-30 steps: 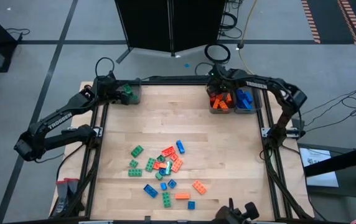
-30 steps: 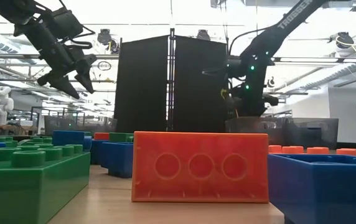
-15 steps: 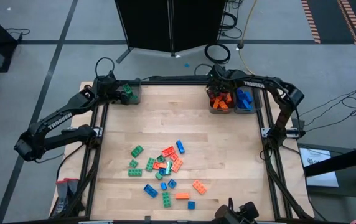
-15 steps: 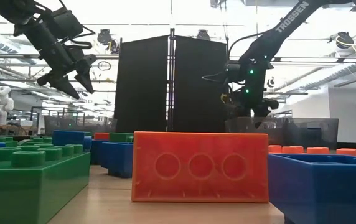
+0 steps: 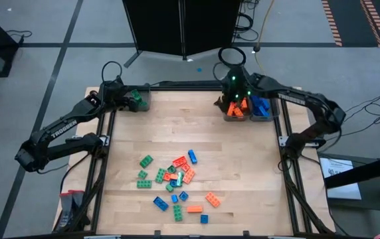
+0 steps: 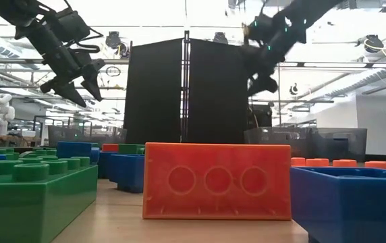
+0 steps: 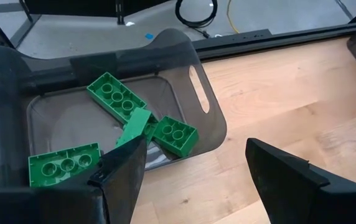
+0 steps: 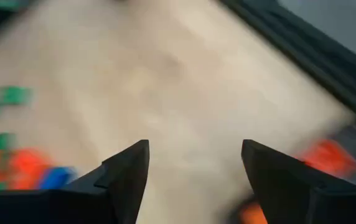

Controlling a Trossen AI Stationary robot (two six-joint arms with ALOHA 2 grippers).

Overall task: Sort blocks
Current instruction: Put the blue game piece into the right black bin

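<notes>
Several green, orange and blue blocks [image 5: 177, 178] lie loose in a pile on the middle and near part of the wooden table [image 5: 177, 126]; the low view shows an orange one [image 6: 217, 181] close up. My left gripper [image 7: 193, 180] hangs open and empty over the grey bin [image 7: 206, 118] at the far left, which holds green blocks [image 7: 117, 99]. My right gripper [image 8: 193, 180] hangs open and empty in the air beside the orange bin [image 5: 236, 109] at the far right, slanting down toward the table. The pile shows blurred in its wrist view.
A second grey bin with blue blocks [image 5: 262, 106] stands right of the orange bin at the far edge. A dark frame [image 5: 103, 166] borders the table. A black cabinet [image 6: 186, 88] stands behind the far edge. Bare wood lies between the bins and the pile.
My right gripper has risen from the orange bin and swung a little toward the table's left, turning so that it slants toward the table's middle. My left gripper has kept still.
</notes>
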